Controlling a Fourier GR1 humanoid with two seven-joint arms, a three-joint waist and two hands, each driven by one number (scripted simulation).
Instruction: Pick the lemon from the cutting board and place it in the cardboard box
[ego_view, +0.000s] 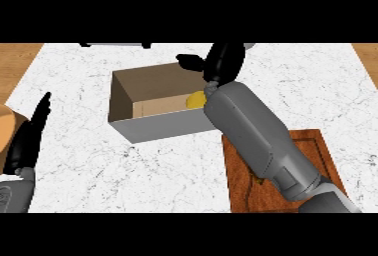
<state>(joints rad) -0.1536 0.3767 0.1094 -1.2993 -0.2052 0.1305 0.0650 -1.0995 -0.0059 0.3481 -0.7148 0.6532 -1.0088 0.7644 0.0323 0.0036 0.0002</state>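
Note:
The yellow lemon (194, 100) lies inside the grey-walled cardboard box (159, 126), against its right side, partly hidden by my right forearm. My right hand (224, 61) hovers over the box's far right corner, open, thumb spread out to the left, with nothing in it. The wooden cutting board (319, 150) sits at the lower right, partly under my right forearm, and only a small edge of an object shows on its visible part. At the left edge my left hand (28, 137) rests open, fingers pointing up.
A dark object (114, 45) lies at the counter's far edge. A tan rounded thing (6, 127) shows at the left edge. The white marble counter (310, 85) ends at wooden strips on the far left and right.

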